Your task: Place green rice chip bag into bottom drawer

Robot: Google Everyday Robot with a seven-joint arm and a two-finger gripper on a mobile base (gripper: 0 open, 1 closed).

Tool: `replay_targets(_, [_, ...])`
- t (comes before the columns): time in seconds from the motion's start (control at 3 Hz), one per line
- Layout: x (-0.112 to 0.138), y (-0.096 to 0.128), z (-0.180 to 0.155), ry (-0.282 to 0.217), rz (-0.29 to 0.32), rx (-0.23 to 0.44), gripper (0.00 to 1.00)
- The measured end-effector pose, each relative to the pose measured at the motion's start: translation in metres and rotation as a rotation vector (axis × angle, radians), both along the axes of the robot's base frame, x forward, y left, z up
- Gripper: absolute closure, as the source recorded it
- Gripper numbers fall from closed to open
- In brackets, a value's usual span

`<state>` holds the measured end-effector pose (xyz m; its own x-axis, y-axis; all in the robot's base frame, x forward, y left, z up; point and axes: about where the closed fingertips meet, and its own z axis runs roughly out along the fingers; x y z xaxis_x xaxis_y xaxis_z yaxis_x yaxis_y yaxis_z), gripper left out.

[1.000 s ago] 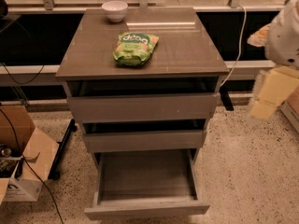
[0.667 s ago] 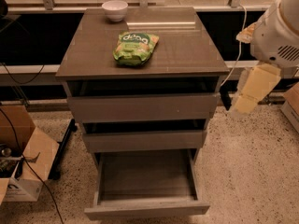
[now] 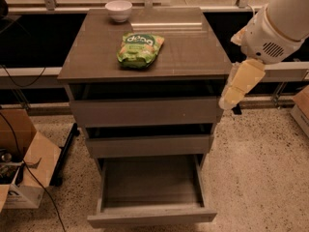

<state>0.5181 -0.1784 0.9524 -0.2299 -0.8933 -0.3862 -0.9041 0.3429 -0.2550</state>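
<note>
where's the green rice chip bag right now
The green rice chip bag lies on top of the grey cabinet, near the middle, in front of the white bowl. The gripper hangs beside the cabinet's right edge, clear of the bag.

Chip bag [image 3: 140, 49] on cabinet [image 3: 193, 52], in front of bowl [image 3: 118, 10]; end effector [image 3: 231, 99] right of cabinet.

The blurred gripper [image 3: 229, 99] hangs right of the top drawer [image 3: 145, 111], arm [image 3: 282, 21] cropped.

Quick count: one green chip bag [image 3: 139, 49] and one white bowl [image 3: 118, 9] on the surface [image 3: 193, 52], three drawers [image 3: 147, 145], two cardboard boxes [image 3: 25, 164], one claw [image 3: 228, 102] just off the surface's right edge.
</note>
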Motion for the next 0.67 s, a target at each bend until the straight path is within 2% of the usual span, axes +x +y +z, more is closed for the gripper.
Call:
replay_targets(0.33, [0.013,0.044,-0.011,0.008,-0.044,0.122,0.0])
replay_targets(0.67, [0.042,0.085,-0.014,-0.023,-0.063,0.229,0.0])
